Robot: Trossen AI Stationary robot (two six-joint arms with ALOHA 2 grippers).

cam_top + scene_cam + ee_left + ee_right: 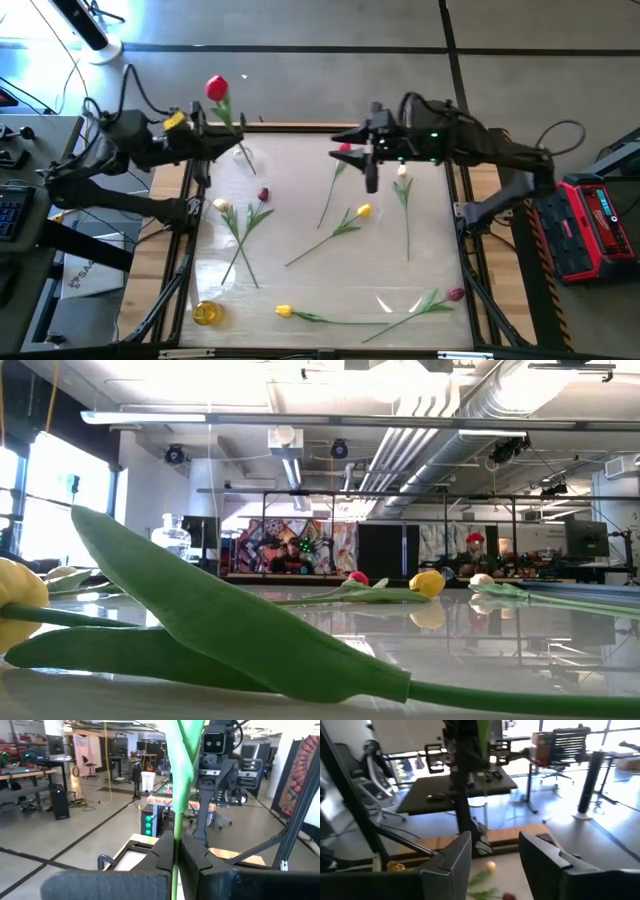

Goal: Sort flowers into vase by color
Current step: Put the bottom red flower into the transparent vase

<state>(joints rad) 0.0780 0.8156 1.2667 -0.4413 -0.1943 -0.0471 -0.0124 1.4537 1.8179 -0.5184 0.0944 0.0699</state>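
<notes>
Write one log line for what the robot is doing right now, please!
left pincer: shut on red tulip, lifted at table's far left | right pincer: open, empty, far middle | other tulips: lying on table

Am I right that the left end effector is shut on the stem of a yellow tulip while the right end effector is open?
Not quite: the tulip that the left end effector holds is red, as the high view shows. The right end effector is indeed open.
</notes>
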